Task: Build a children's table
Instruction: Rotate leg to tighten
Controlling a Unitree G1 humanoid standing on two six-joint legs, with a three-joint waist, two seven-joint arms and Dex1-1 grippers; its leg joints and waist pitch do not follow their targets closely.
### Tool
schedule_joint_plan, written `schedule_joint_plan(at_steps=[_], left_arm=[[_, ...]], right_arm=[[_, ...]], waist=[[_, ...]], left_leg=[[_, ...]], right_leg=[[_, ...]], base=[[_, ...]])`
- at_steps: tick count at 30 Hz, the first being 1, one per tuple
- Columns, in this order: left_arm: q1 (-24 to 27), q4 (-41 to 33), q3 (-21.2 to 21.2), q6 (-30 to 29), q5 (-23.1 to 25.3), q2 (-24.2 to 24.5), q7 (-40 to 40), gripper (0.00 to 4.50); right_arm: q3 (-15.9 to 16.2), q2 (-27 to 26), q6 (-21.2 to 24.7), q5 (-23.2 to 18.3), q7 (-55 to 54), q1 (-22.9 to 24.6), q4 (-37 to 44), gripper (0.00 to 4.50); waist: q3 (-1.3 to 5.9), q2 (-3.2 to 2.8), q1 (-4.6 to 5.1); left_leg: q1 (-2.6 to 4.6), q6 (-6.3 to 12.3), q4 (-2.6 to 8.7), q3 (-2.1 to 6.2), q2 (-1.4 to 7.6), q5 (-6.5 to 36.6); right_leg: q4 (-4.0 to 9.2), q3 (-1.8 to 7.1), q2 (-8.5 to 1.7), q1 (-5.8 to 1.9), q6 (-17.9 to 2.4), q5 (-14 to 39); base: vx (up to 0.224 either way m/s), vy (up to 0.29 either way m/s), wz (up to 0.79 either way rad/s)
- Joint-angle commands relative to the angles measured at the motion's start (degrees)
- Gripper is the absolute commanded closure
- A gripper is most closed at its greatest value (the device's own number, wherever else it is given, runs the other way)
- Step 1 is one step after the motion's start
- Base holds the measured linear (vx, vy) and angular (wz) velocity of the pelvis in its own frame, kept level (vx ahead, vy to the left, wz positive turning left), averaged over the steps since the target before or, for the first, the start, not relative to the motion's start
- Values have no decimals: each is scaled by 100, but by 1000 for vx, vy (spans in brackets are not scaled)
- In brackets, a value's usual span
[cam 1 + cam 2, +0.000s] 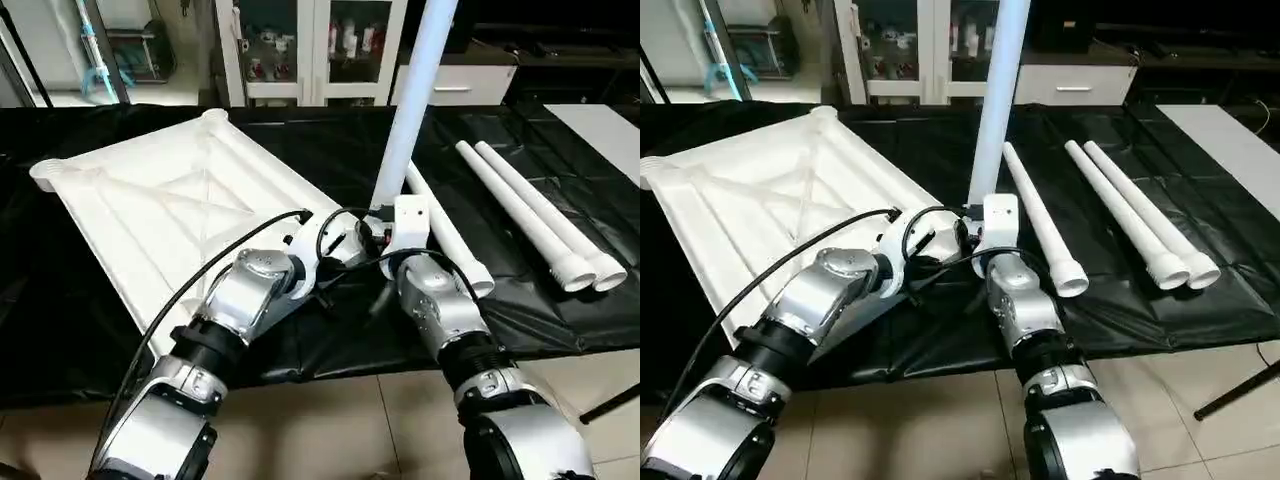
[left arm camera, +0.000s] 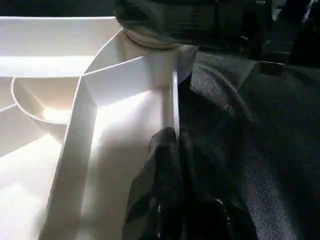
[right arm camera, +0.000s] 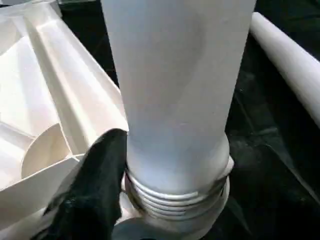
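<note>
Black-draped work table (image 1: 330, 150); white tabletop (image 1: 150, 200) upside down. Right gripper (image 3: 150, 200) clamps upright leg (image 1: 415, 100) over tabletop's near corner socket (threads showing). Left gripper (image 2: 170, 165) closed beside socket.

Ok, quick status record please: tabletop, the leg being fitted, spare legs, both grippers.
tabletop: ribbed underside up, on black-draped work table
upright leg: standing at the tabletop's near corner socket, threaded end down
spare legs: three, lying flat to the right of the tabletop
left gripper: shut, at the tabletop's rim
right gripper: fingers around the upright leg's base
</note>
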State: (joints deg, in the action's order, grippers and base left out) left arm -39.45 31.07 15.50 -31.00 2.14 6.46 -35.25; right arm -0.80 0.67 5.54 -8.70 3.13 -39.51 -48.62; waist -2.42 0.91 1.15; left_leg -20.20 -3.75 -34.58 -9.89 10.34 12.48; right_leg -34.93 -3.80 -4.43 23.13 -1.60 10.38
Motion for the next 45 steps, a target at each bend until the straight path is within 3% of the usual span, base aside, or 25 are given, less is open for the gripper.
schedule_joint_plan(at_steps=[1,2,4,5,8,11,12,13,17,19,20,21,24,25,27,36,37,38,42,43,44,45], left_arm=[[91,-125,64,-50,-72,42,-297,450],[96,-114,70,-33,-64,73,-322,450],[103,-100,77,-10,-56,129,-366,450],[101,-95,82,3,-56,155,-399,450],[106,-107,109,29,-70,226,-486,450],[99,-90,132,51,-67,256,-541,450],[97,-62,180,86,-43,292,-628,450],[92,-41,198,110,-33,301,-667,450],[61,11,237,158,-22,309,-739,450],[35,14,289,177,-22,326,-818,450],[36,8,296,182,-22,333,-833,450],[49,-23,319,184,-31,358,-904,450],[105,-79,376,225,-32,412,-1031,450],[143,-110,412,247,-27,440,-1097,450],[184,-135,451,277,-20,467,-1170,450],[176,-152,472,431,-78,526,-1336,450],[180,-164,493,441,-77,542,-1376,450],[192,-186,521,480,-65,570,-1432,450],[197,-237,548,544,-64,656,-1602,450],[198,-251,548,545,-68,675,-1627,450],[203,-263,560,577,-64,703,-1666,450],[217,-282,570,609,-70,725,-1712,450]], right_arm=[[-168,146,92,-9,80,136,-55,104],[-149,173,160,-36,194,198,152,86],[-95,238,251,-54,383,306,478,77],[-64,287,334,-70,470,381,667,71],[33,468,555,-84,704,584,1135,55],[56,630,725,-121,912,713,1463,47],[99,837,946,-214,1270,880,1896,47],[130,965,1052,-261,1498,973,2123,47],[172,1195,1295,-370,1952,1125,2537,47],[256,1386,1430,-443,2322,1207,2775,47],[274,1411,1444,-443,2371,1218,2801,47],[332,1477,1474,-442,2506,1255,2893,47],[407,1539,1529,-493,2723,1318,3043,47],[448,1576,1555,-506,2826,1360,3132,47],[483,1632,1606,-514,2978,1425,3269,47],[541,1859,1595,-464,3324,1402,3365,47],[552,1899,1582,-458,3380,1401,3372,47],[564,1943,1580,-454,3445,1409,3399,47],[635,2134,1515,-405,3761,1411,3436,47],[652,2165,1490,-390,3810,1405,3427,47],[668,2184,1464,-373,3842,1395,3414,47],[682,2208,1419,-352,3878,1387,3400,47]], waist=[[319,-32,-46],[343,-85,-83],[374,-52,-141],[367,-78,-170],[351,-77,-186],[316,-75,-182],[309,-36,-176],[303,-39,-198],[305,-45,-213],[305,0,-191],[301,-6,-194],[292,-49,-186],[304,-33,-153],[301,-95,-164],[304,-58,-149],[314,-53,-156],[315,-21,-151],[315,-38,-158],[303,5,-165],[302,7,-174],[301,-43,-191],[303,-19,-181]], left_leg=[[-21,235,436,65,233,1050],[-7,290,415,54,232,823],[-40,543,383,48,233,231],[-33,642,370,39,233,100],[-34,703,377,38,236,222],[-18,539,410,37,246,625],[-26,480,416,37,244,708],[-12,472,414,32,242,742],[-29,462,417,46,250,640],[-32,477,404,32,247,609],[-35,504,401,32,247,598],[-43,503,406,40,242,641],[-53,477,400,45,244,658],[-48,467,404,55,245,666],[-48,471,406,53,252,655],[-43,506,387,43,250,574],[-50,523,383,39,246,556],[-51,537,387,46,250,530],[-41,560,384,36,255,579],[-38,557,383,36,257,597],[-28,547,386,44,264,590],[-44,542,384,41,259,574]], right_leg=[[457,268,-374,-282,-1227,1117],[406,279,-372,-291,-1341,720],[309,273,-361,-343,-1534,-186],[298,272,-363,-331,-1606,-392],[321,268,-372,-348,-1632,-201],[398,270,-369,-333,-1527,458],[417,275,-366,-343,-1462,641],[431,282,-362,-334,-1398,746],[422,282,-363,-334,-1317,759],[423,289,-365,-326,-1295,821],[436,291,-369,-329,-1274,861],[449,283,-369,-324,-1262,980],[459,280,-367,-320,-1240,1038],[454,277,-367,-320,-1257,1026],[451,277,-357,-323,-1276,931],[431,281,-361,-331,-1364,760],[433,281,-360,-334,-1357,751],[424,280,-364,-335,-1356,763],[443,278,-370,-321,-1305,980],[446,280,-374,-317,-1303,1019],[438,282,-378,-307,-1314,1007],[439,280,-370,-316,-1306,964]], base=[[0,0,0],[0,0,0],[0,0,0],[0,0,0],[0,0,0],[0,0,0],[0,0,0],[0,0,0],[0,0,0],[0,0,0],[0,0,0],[0,0,0],[0,0,0],[0,0,0],[0,0,0],[0,0,0],[0,0,0],[0,0,0],[0,0,0],[0,0,0],[0,0,0],[0,0,0]])
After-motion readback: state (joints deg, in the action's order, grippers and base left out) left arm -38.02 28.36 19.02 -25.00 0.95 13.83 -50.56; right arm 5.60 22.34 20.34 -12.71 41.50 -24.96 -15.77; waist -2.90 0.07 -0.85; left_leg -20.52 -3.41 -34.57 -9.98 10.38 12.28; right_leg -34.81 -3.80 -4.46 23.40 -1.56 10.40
